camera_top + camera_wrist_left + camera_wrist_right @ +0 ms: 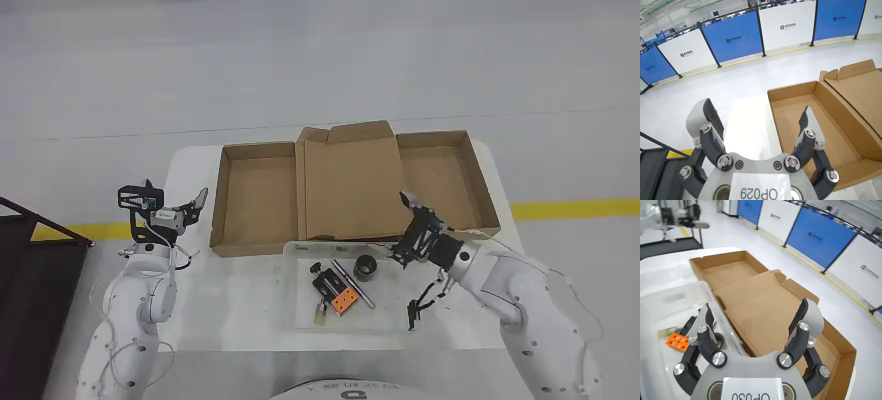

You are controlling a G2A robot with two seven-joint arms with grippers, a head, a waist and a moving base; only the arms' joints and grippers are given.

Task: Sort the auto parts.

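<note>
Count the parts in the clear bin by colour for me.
Orange: 1, block
Black: 2, ring and bracket
Silver: 1, rod
Pale: 1, small piece
Total: 5

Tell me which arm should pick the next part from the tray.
Probably right: the right gripper hangs open at the clear tray, near the black ring and orange block. The left gripper, open, sits beside the cardboard box, far from the parts.
</note>
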